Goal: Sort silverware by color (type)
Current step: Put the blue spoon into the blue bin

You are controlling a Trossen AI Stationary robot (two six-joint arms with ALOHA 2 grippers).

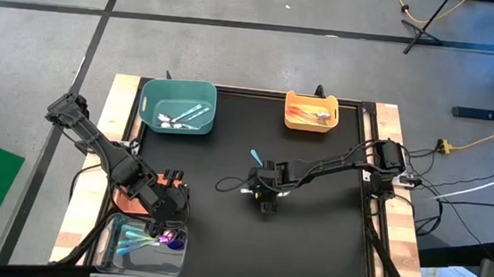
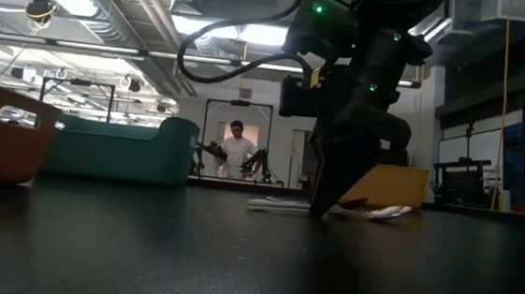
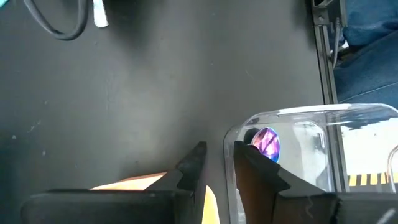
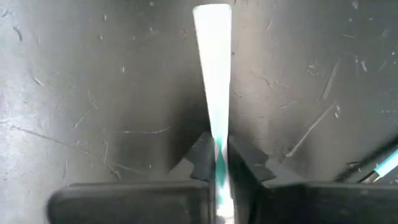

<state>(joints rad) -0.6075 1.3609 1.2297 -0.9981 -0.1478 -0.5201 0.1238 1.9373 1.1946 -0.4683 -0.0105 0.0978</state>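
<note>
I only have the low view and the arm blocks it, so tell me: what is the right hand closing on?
Observer: A silver utensil; the right hand pinches its handle from both sides.
Operator: Does any bin hold utensils like it?
Observer: Yes, from above the teal bin holds a few spoons, all of them silver.
Operator: And the left hand?
Observer: The left hand hovers at the clear bin, where a purple spoon lies.

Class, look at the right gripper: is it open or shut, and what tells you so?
Shut. In the right wrist view, the right gripper has both fingertips pressed against a silver utensil's handle, which lies on the black table.
</note>
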